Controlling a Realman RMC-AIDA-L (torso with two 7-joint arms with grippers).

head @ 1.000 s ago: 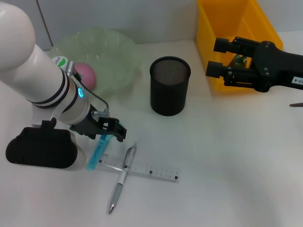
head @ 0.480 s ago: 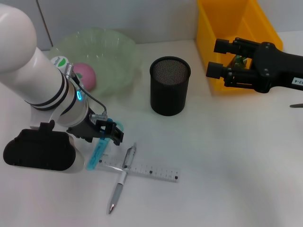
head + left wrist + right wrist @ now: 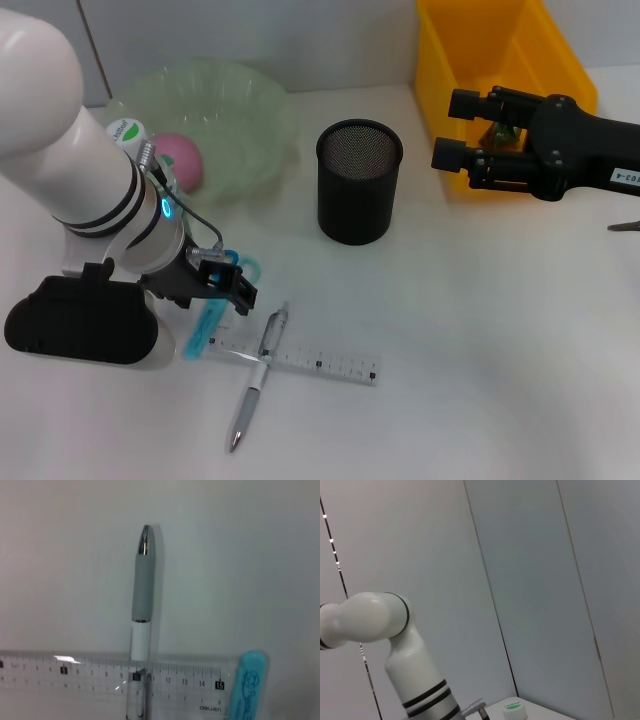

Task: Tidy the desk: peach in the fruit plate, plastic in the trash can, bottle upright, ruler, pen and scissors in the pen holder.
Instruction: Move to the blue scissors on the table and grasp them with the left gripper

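Here the left gripper [image 3: 232, 287] hangs low over the blue scissors [image 3: 208, 322], near the ruler [image 3: 300, 357] and pen [image 3: 258, 372]; its jaws are open. The right gripper [image 3: 455, 130] is held by the yellow trash can [image 3: 440, 70], jaws apart.

Clear plastic ruler [image 3: 115, 680], black wire-mesh pen holder [image 3: 359, 181], glossy yellow plastic trash can [image 3: 470, 50].

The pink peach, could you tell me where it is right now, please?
In the head view, the pink peach lies inside the pale green translucent fruit plate at the desk's far left, beyond the left gripper and left of the black mesh pen holder.
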